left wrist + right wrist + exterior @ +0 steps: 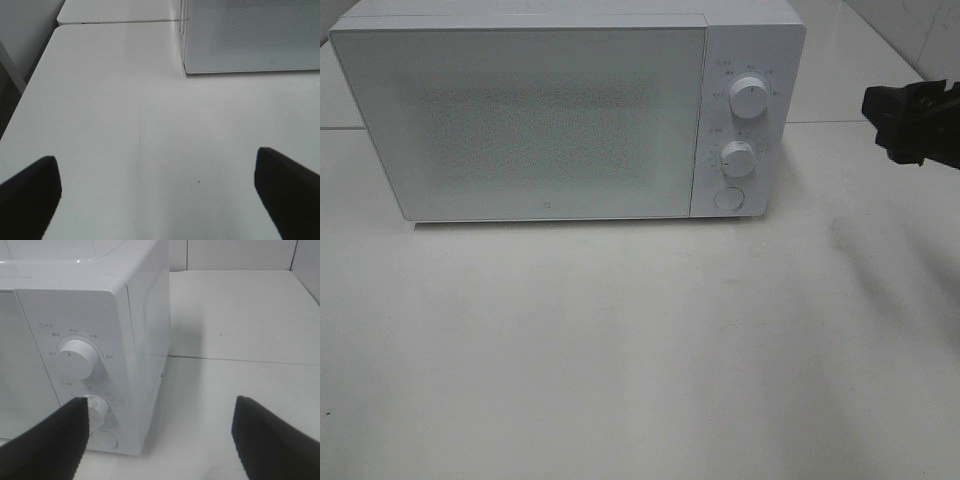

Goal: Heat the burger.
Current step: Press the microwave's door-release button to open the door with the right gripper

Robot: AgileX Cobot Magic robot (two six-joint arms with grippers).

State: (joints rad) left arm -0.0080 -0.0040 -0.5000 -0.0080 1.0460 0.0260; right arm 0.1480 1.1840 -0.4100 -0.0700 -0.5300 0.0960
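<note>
The burger is out of view in every frame. A white microwave (540, 120) stands at the back of the table with its door shut. My right gripper (910, 125) hovers at the right edge, level with the microwave's control panel and apart from it. In the right wrist view the right gripper (160, 410) is open and empty, one finger (50, 445) in front of the lower knob (97, 409). My left gripper (155, 160) is open wide over bare table, with the microwave's corner (187, 70) ahead of it.
The control panel carries an upper knob (750, 98), a lower knob (738, 157) and a round button (726, 197). The white table (640, 350) stretches in front of the microwave. A seam (115, 22) crosses the table near the back, and the table edge (20, 100) runs along the left.
</note>
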